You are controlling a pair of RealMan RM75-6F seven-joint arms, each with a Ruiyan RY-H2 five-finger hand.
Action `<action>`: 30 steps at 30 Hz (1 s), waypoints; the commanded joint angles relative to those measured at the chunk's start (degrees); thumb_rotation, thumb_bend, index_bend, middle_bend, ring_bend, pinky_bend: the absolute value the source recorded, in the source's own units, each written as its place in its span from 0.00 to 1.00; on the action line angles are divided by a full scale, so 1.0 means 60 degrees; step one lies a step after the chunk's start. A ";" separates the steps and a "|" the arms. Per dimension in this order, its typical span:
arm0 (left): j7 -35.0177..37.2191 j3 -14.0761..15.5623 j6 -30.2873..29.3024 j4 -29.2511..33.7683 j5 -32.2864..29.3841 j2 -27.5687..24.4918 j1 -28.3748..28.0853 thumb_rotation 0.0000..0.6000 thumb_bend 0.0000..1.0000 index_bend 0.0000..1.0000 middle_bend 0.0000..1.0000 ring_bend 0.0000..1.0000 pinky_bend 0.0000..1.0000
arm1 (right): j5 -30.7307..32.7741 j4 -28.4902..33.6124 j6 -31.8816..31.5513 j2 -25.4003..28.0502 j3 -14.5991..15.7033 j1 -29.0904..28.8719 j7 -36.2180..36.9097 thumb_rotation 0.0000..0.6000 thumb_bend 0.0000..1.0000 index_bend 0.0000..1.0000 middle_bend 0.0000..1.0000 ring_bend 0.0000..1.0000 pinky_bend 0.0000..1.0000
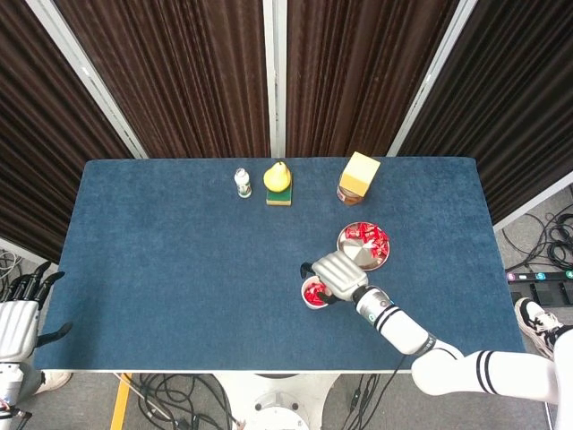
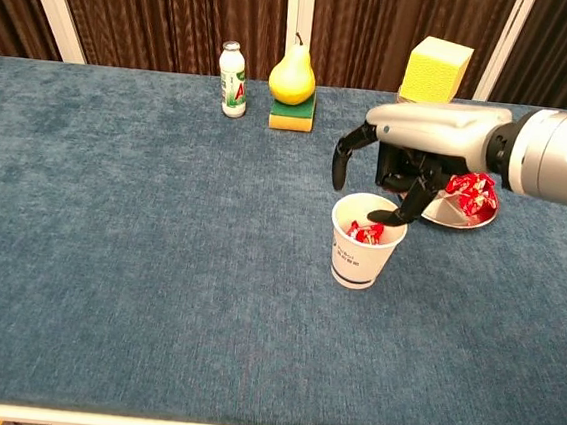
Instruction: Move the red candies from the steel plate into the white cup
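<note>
The white cup (image 2: 364,254) (image 1: 315,296) stands near the table's middle right with red candies (image 2: 365,232) inside it. Directly over its rim hovers my right hand (image 2: 401,162) (image 1: 334,272), fingers spread apart and holding nothing. Just behind and to the right sits the steel plate (image 2: 451,214) (image 1: 380,257), with several red candies (image 2: 472,189) (image 1: 365,236) heaped on it. My left hand (image 1: 18,324) hangs off the table's left edge, fingers spread and nothing in it.
Along the back edge stand a small white bottle (image 2: 233,79), a yellow pear on a green sponge (image 2: 292,81), and a yellow sponge on a brown jar (image 2: 437,67). Bare blue cloth (image 2: 138,259) covers the left and front.
</note>
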State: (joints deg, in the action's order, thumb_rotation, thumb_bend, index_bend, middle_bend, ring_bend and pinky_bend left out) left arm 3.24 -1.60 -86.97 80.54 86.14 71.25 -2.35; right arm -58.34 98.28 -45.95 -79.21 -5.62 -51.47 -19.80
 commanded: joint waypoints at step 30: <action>0.0007 0.0049 -0.0084 0.0058 -0.0080 -0.0052 0.0148 1.00 0.10 0.23 0.16 0.18 0.16 | 0.4749 -0.6551 0.1083 -0.2802 -0.0245 -0.1090 -0.2159 1.00 0.25 0.40 0.95 0.97 1.00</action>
State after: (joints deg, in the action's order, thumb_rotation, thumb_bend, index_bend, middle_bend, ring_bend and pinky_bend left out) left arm 3.26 -1.32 -87.46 80.90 85.68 70.92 -1.47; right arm -30.34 59.75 -39.98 -95.33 -6.94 -57.54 -32.20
